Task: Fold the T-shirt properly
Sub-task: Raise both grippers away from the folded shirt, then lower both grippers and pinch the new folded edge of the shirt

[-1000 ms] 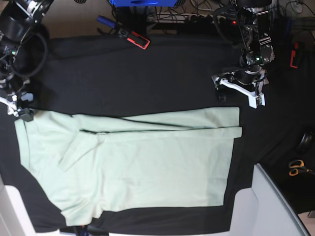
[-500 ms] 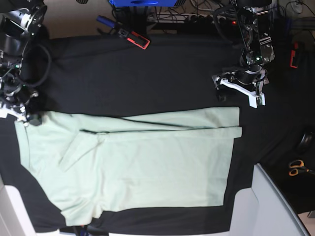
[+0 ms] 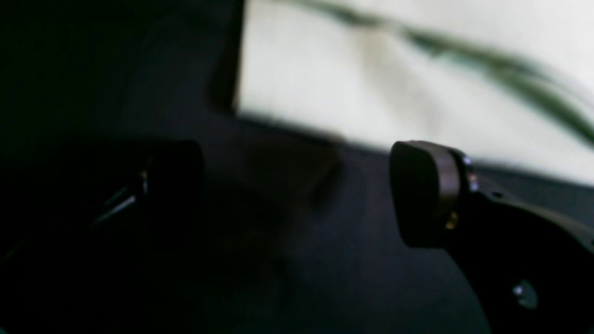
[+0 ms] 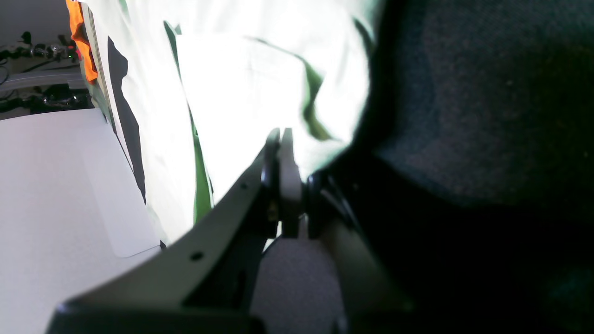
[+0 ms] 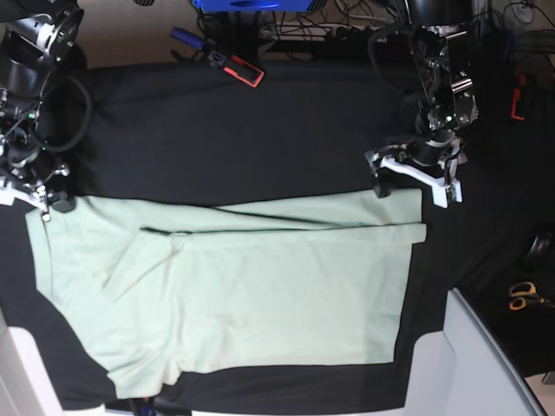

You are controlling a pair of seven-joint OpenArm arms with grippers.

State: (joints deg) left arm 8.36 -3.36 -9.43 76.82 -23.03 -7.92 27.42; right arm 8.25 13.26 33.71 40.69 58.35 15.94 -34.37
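The pale mint T-shirt (image 5: 260, 286) lies partly folded on the black cloth, with a sleeve flap turned in near its left side. My right gripper (image 5: 42, 204) is at the shirt's top-left corner. In the right wrist view this right gripper (image 4: 280, 135) has its jaws pressed together on the puckered edge of the T-shirt (image 4: 260, 83). My left gripper (image 5: 412, 178) hovers open just above the shirt's top-right corner. Seen from the left wrist, that left gripper (image 3: 297, 190) has wide-apart fingers over bare cloth, with the T-shirt (image 3: 371, 69) beyond them.
A red-and-black tool (image 5: 243, 69) and a blue object (image 5: 251, 4) lie at the table's back edge, among cables. Scissors (image 5: 523, 295) rest at the right, beside a white surface (image 5: 486, 364) at the bottom right. Black cloth (image 5: 260, 139) covers the table.
My right gripper has shut on the shirt's top-left corner. The left arm has moved slightly toward the shirt's top-right edge, still open.
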